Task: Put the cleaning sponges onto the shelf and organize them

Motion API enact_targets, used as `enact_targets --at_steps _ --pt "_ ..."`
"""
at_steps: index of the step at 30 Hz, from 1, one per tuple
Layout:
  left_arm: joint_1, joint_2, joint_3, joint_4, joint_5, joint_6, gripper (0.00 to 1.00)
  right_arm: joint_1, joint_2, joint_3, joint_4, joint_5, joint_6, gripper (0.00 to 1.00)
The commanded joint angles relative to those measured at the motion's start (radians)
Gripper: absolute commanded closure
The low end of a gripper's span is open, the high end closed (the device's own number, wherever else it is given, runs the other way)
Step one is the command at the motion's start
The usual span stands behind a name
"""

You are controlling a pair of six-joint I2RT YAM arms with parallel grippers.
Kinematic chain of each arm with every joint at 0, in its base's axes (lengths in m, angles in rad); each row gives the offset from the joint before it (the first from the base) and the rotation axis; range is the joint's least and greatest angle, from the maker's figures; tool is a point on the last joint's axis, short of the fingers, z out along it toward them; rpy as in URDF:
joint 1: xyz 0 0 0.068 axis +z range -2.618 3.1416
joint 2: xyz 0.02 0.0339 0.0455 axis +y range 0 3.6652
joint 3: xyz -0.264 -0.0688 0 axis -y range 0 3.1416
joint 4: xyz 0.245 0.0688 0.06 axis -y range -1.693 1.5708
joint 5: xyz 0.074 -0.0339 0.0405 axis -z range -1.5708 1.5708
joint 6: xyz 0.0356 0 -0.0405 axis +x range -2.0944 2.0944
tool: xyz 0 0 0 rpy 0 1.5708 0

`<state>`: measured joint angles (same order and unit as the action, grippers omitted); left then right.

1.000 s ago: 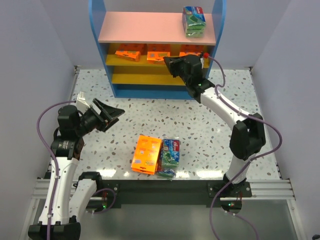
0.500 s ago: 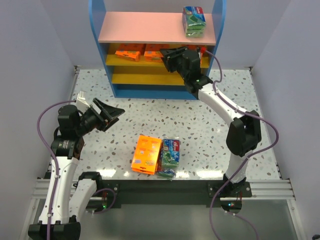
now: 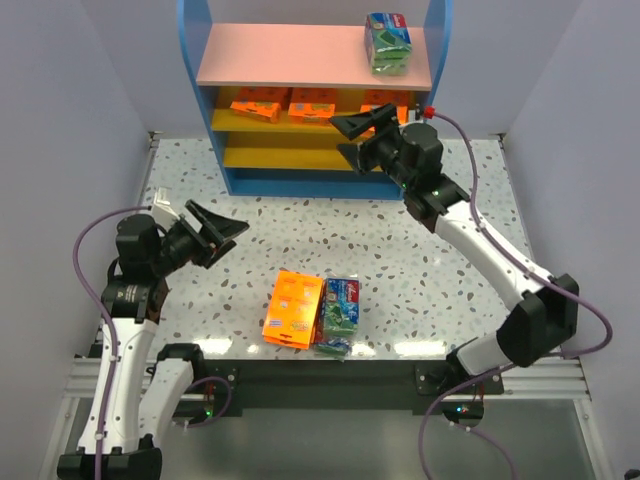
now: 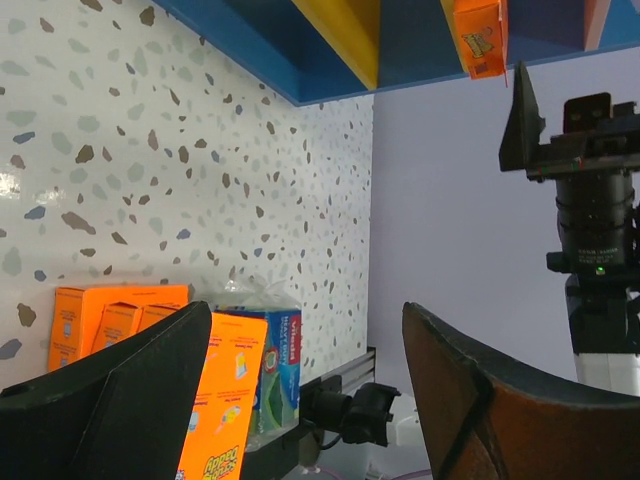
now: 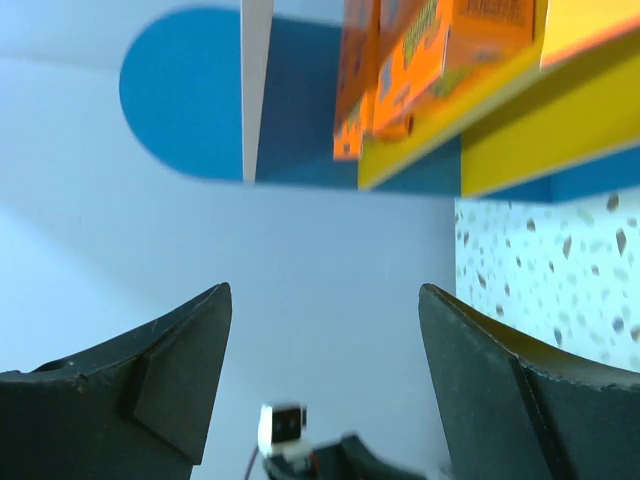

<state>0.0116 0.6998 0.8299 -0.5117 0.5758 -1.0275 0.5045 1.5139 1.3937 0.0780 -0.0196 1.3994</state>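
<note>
The left claw (image 3: pixel 231 242) hangs over the left side of the table (image 3: pixel 430 250), near the left wall (image 3: pixel 60 150). It is wide open and holds nothing. Its tips point right, over bare table.

To its right, closer to the front, lies the orange stack (image 3: pixel 294 308). It is well apart from that claw. A green pack (image 3: pixel 340 312) touches the stack's right side. Both sit near the table's front edge. There is lots of free table between them and the shelf (image 3: pixel 190 70).

The shelf stands at the back. Orange packs (image 3: pixel 312 103) sit in a row on the middle board (image 3: pixel 300 124), near its front edge. The top green pack (image 3: pixel 388 42) sits on the pink board (image 3: pixel 280 55), at its right end.

The right claw (image 3: pixel 337 136) hangs just in front of the shelf, by the middle board. It is wide open and empty. The orange packs are near its tips but do not touch them. Right of this arm the table is free up to the right wall (image 3: pixel 580 150).
</note>
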Motion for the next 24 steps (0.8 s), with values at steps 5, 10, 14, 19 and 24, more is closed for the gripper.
enact_targets --at_steps 5,10,14,19,24 --pt "-0.002 -0.068 -0.1 -0.132 0.045 0.032 0.18 0.002 -0.231 -0.209 -0.133 -0.33 -0.213 0.19" --pt "-0.004 -0.16 -0.136 -0.269 0.123 0.052 0.19 0.005 -0.337 -0.298 -0.299 -0.422 -0.342 0.18" --pt "-0.004 -0.276 -0.21 -0.454 0.211 0.043 0.19 0.003 -0.432 -0.338 -0.423 -0.391 -0.413 0.18" --pt "-0.001 -0.39 -0.239 -0.625 0.254 0.073 0.2 0.003 -0.46 -0.346 -0.538 -0.445 -0.453 0.18" --pt "0.011 -0.388 -0.255 -0.744 0.251 0.188 0.22 0.003 -0.508 -0.406 -0.593 -0.445 -0.476 0.18"
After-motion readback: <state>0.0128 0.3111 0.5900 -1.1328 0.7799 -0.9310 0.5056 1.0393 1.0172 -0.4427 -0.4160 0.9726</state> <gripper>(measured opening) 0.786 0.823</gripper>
